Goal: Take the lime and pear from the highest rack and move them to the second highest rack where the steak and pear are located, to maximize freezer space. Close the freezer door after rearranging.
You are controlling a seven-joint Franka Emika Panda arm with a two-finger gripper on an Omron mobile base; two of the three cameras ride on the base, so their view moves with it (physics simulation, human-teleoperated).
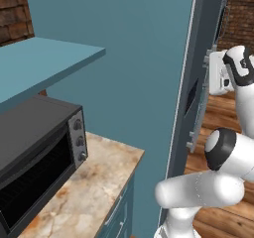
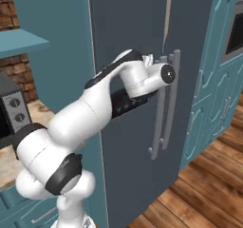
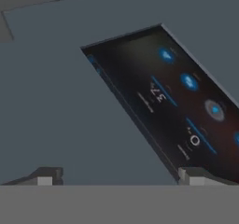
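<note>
Hand pressed up close to the front of the shut freezer door.

In the right base view the arm reaches across to the door [image 2: 137, 141], its wrist level with the tops of the two grey bar handles [image 2: 163, 103], just left of them. The hand [image 3: 119, 174] faces the door's dark display panel [image 3: 172, 106], which shows blue icons and the figure 37; the two fingertips [image 3: 44, 177] stand wide apart, hand open, gripping nothing. The freezer [image 1: 196, 83] is seen edge-on in the left base view, its door closed flush against a teal wall panel [image 1: 129, 73]. To the left, a black toaster oven [image 1: 37, 155] sits on the marble surface [image 1: 94, 182], set back from its front edge, under a teal shelf [image 1: 39, 61]. Wooden floor [image 2: 204, 194] lies before the door.
</note>
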